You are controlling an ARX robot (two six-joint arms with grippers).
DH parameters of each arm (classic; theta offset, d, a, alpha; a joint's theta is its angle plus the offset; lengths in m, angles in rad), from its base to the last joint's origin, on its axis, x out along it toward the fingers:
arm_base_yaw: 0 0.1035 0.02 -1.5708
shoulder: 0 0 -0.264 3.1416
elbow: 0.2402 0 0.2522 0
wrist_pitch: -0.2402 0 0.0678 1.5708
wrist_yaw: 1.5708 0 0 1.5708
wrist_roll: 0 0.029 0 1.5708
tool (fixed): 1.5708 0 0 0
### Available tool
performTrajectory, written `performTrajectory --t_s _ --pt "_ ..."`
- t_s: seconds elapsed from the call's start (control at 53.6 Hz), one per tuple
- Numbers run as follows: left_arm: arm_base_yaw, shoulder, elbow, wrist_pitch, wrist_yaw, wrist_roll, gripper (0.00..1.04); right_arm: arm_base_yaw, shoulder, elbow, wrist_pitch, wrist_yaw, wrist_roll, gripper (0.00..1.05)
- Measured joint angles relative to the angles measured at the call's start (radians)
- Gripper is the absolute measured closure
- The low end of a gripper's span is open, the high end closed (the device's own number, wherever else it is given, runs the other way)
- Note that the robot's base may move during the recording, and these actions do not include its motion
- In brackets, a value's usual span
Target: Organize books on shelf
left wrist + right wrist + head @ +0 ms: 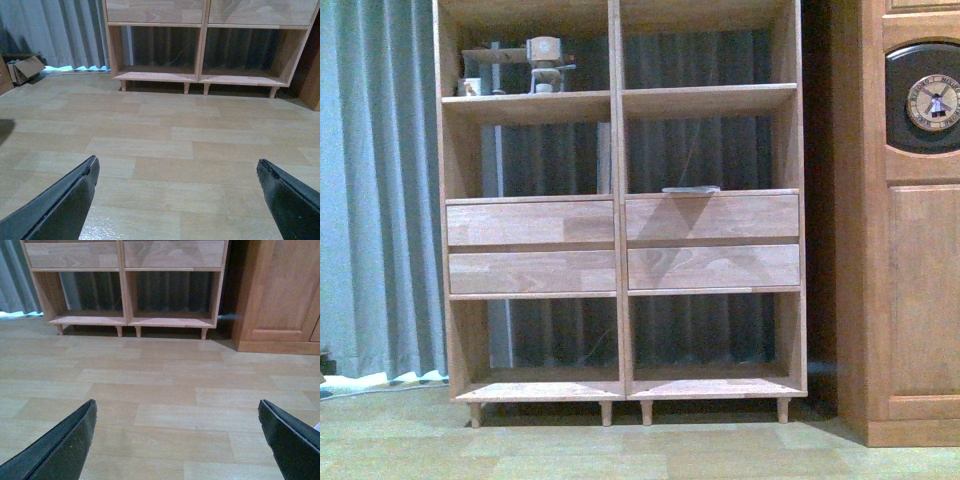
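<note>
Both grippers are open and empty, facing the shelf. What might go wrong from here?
The shelf has no back and the curtain shows through it, so a book pushed deep may drop behind. The small wooden items sit in the upper left compartment; a reach there may knock them over. The darker cabinet stands close beside the shelf, so the right gripper likely has little room on that side.

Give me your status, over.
Left gripper open, right gripper open, both empty. Shelf ahead, thin pale item flat above right drawers. Floor to it bare.
</note>
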Motion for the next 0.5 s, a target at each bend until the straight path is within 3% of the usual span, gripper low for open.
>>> performTrajectory --t_s 0.504 --pt "0.0 0.0 0.0 0.0 0.0 0.0 0.07 0.0 0.0 0.0 0.0 0.0 0.0 0.07"
